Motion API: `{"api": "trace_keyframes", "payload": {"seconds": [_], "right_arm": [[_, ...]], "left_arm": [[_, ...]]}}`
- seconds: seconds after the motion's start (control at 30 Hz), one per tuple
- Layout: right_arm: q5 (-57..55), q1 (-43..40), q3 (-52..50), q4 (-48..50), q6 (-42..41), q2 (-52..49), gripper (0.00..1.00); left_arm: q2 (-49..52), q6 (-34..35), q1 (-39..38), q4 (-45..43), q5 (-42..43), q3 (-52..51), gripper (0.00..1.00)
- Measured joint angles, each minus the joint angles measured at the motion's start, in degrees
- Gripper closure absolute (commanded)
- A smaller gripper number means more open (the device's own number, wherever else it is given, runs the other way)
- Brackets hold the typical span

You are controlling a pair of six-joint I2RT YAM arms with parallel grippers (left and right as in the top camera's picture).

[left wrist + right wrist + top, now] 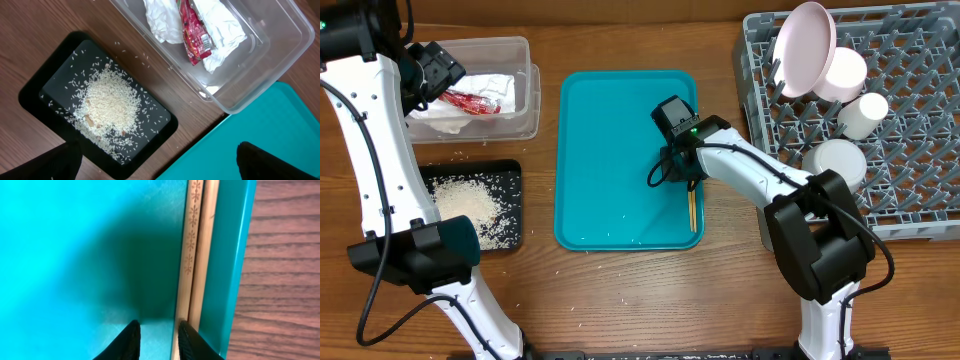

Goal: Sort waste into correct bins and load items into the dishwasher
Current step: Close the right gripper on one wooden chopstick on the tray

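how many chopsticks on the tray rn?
2. The patterned chopstick and the plain chopstick lie side by side along the tray's right rim, the plain one nearest it. None show elsewhere.

We find no readable words, brand names or numbers in any view. The red wrapper (pixel 194 35), upper middle of the left wrist view, carries pale print on its face, too blurred for us to make out. One of the chopsticks (pixel 192 255), upper right of the right wrist view, bears a row of small star-like marks: ornament, not lettering.
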State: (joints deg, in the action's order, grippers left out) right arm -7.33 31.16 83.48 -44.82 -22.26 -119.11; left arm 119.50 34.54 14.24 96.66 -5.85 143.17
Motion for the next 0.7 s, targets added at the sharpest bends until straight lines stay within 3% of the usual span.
{"api": "trace_keyframes", "payload": {"seconds": [0.3,0.47,0.7], "right_arm": [[0.24,0.0,-1.07,0.57,-0.02,-0.11,0.73],[0.59,0.0,-1.07,0.61,-0.33,-0.11,0.94],[1.49,0.0,0.15,-2.93,-0.2,-0.13,0.96]], "left_arm": [[0.0,0.0,0.0,0.02,0.0,0.0,0.0],[0.0,0.0,0.0,0.0,0.0,0.0,0.0],[0.0,0.0,0.0,0.02,0.0,0.0,0.0]]}}
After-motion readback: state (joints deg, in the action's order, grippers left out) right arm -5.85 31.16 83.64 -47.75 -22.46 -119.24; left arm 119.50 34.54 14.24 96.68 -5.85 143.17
